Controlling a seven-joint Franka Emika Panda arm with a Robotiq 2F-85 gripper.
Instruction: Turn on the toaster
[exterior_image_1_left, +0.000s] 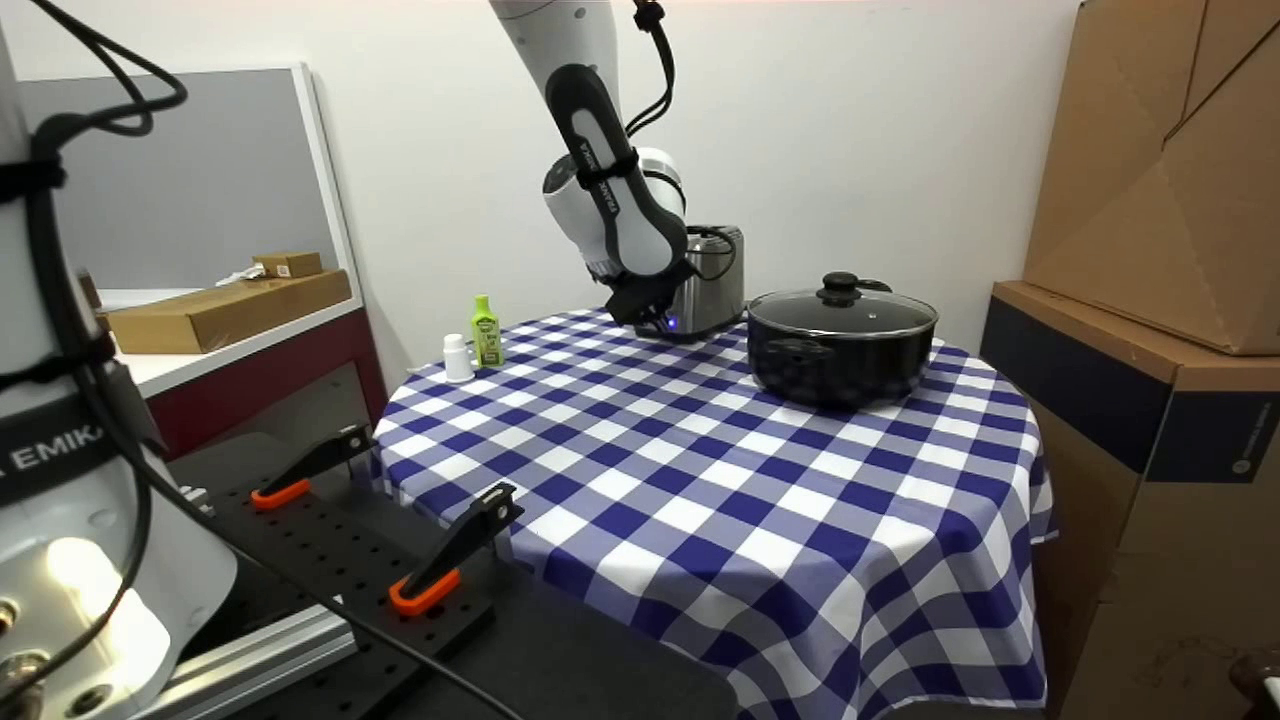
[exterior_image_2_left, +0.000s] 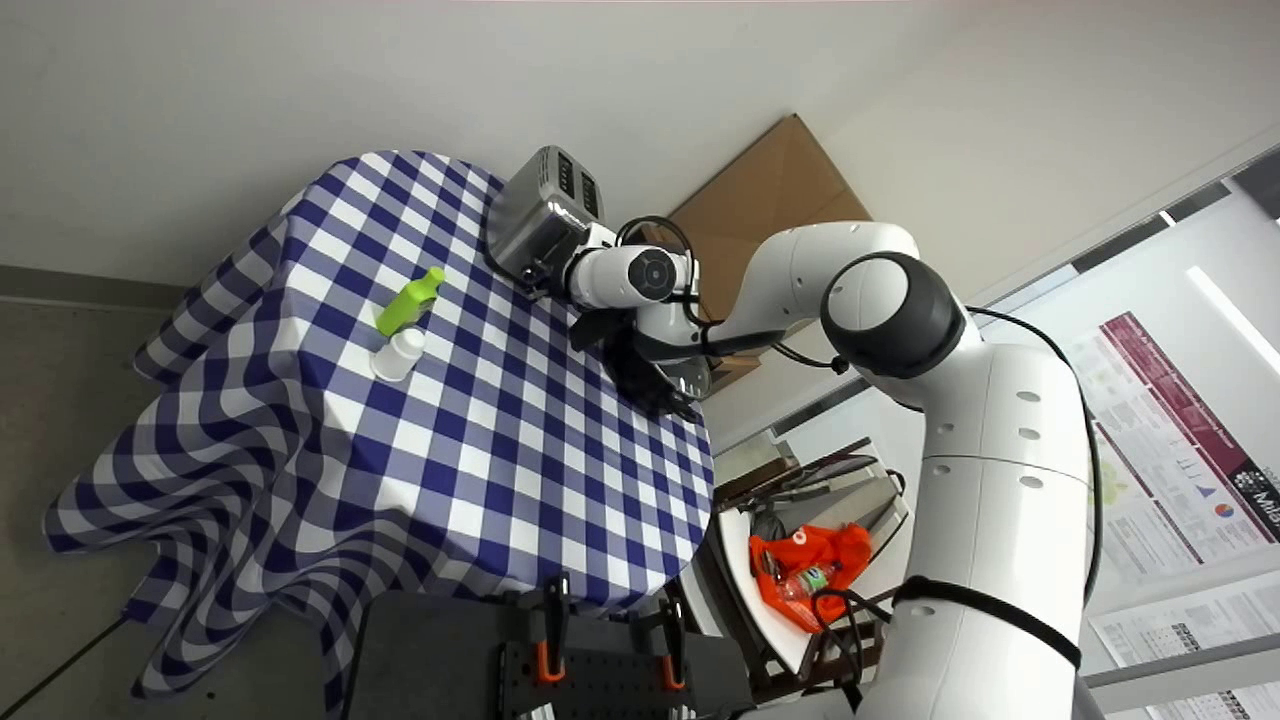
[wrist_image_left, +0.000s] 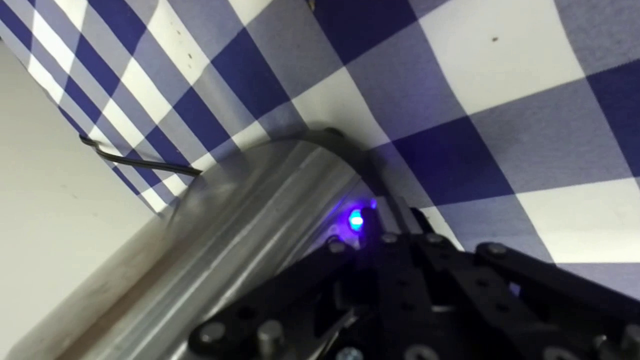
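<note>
The shiny silver toaster (exterior_image_2_left: 528, 218) stood upright near the edge of the desk (exterior_image_2_left: 480, 420), slots (exterior_image_2_left: 567, 178) facing up, a blue light (wrist_image_left: 356, 220) glowing low on its side.

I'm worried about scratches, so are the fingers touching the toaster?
Cannot tell: in the wrist view, the fingers overlap the toaster near a blue light, hiding any contact or gap.

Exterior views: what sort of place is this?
Probably a lab or office set up like a kitchen: the printed poster suggests the first, the toaster and lidded pot the second.
</note>
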